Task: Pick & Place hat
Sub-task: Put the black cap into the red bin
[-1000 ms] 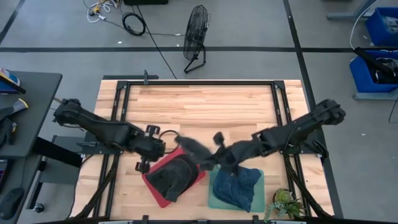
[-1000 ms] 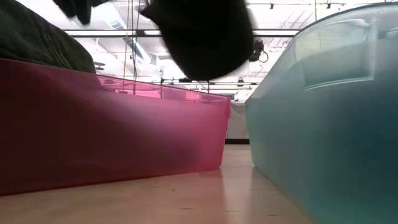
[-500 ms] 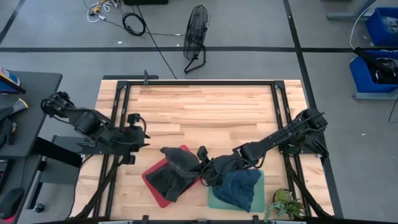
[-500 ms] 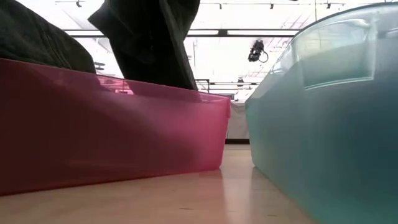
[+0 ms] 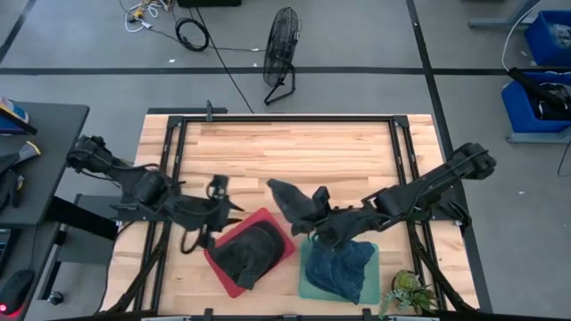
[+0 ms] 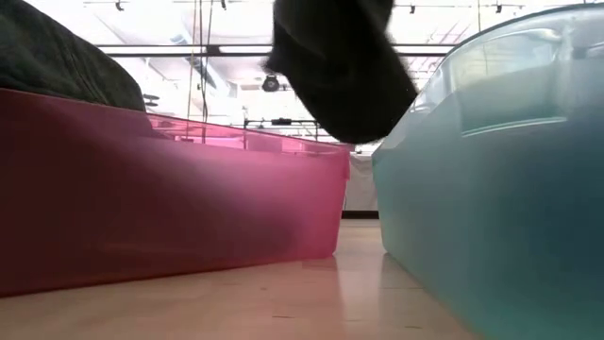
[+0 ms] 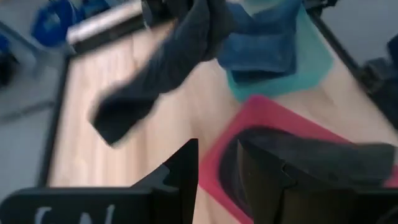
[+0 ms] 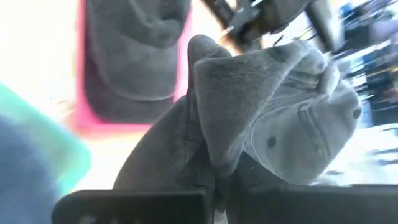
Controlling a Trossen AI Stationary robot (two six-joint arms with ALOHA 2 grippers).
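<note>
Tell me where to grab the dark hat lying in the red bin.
Probably grip the raised crown of the dark hat from straight above. It mounds over the rim of the red bin, clear of the walls. The left pincer is nearest.

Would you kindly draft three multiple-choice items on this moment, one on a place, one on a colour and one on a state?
1. Where is the grey hat that the right claw holds?
A. Flat on the table
B. Lifted above the table, near the bins
C. On the floor

2. What colour is the bin that holds the dark hat?
A. Red
B. Yellow
C. White

3. What is the left claw doing?
A. Gripping a hat
B. Holding the plant
C. Holding nothing, fingers apart

Answers: 1 B, the high and low views show it hanging in the air. 2 A, its rim is red. 3 C, the left wrist view shows an empty gap.
</note>
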